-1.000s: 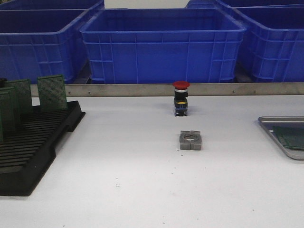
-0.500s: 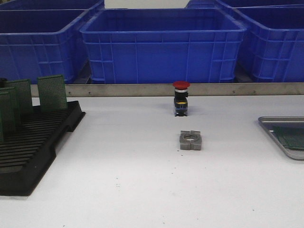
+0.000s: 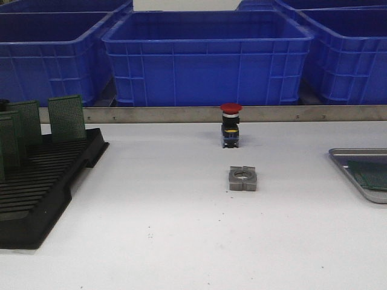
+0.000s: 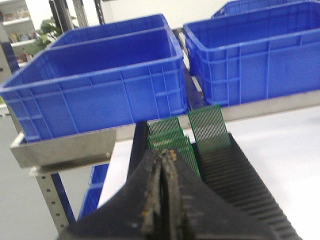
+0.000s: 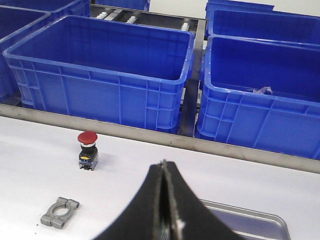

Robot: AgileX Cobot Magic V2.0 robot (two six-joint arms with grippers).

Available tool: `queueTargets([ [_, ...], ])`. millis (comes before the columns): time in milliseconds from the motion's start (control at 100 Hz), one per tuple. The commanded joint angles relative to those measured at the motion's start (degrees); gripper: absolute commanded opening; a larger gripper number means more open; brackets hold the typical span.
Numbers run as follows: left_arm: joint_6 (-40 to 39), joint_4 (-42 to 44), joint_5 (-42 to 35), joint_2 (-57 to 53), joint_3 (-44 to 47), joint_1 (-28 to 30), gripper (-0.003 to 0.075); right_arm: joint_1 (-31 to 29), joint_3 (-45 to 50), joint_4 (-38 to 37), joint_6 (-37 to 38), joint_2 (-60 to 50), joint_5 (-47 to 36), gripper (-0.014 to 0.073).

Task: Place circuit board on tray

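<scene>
Several green circuit boards stand upright in a black slotted rack at the table's left. The silver tray lies at the right edge, cut off by the frame, and a green circuit board lies flat in it. Neither gripper shows in the front view. In the left wrist view my left gripper is shut just short of the racked boards. In the right wrist view my right gripper is shut above the table, with the tray's rim close beside it.
A red-capped push button stands mid-table, with a grey metal clamp block in front of it. Big blue bins line the back beyond a metal rail.
</scene>
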Motion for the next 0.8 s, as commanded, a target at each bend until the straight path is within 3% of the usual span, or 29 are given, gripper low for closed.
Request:
queueTargets([
  [0,-0.7,-0.9,-5.8,-1.8,2.2,0.4,-0.0018,0.1,-1.5,1.6,-0.6,0.3,-3.2,-0.0068],
  [790,-0.7,-3.7,-5.9,-1.8,2.2,0.4,-0.0019,0.1,-1.5,1.6,-0.6,0.3,-3.2,-0.0068],
])
